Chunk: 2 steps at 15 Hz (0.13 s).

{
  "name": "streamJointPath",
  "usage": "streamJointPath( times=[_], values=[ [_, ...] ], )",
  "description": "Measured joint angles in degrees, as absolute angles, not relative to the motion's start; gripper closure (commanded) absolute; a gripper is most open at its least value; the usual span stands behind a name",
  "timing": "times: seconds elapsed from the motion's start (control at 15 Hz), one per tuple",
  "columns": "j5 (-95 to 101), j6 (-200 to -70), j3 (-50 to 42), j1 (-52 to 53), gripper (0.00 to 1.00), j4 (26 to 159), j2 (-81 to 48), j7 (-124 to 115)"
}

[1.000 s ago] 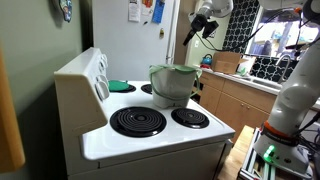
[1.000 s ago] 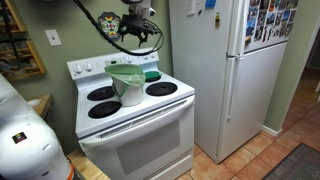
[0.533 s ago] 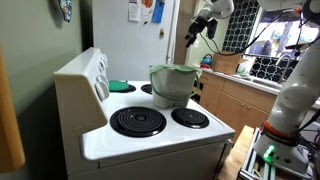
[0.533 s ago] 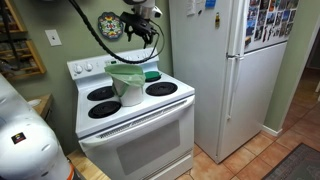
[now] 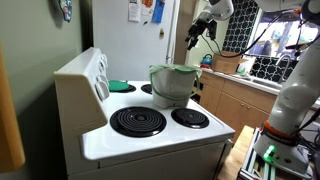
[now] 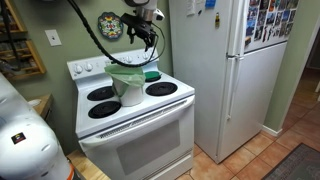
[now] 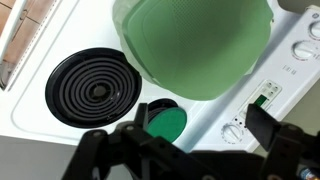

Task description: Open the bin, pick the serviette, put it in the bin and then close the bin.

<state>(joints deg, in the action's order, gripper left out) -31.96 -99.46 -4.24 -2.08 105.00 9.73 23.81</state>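
The bin stands in the middle of the white stove top, pale grey with a green bag liner draped over its open rim. From above in the wrist view the bin's lined opening fills the upper part of the picture. My gripper hangs open in the air above and behind the bin, holding nothing and touching nothing. No serviette shows in any view.
A flat green disc lies on a back burner beside the bin. Black coil burners and the stove's knob panel surround it. A white fridge stands close beside the stove, with wooden cabinets beyond.
The gripper has come down a little and drifted closer over the stove. Its jaws stay open. The bin has not moved.
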Motion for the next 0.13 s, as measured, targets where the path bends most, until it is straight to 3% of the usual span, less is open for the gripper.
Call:
streamJointPath(
  times=[0.13],
  values=[
    [-32.0, -99.5, -4.2, -2.1, 0.0, 105.0, 9.7, 23.8]
  ],
)
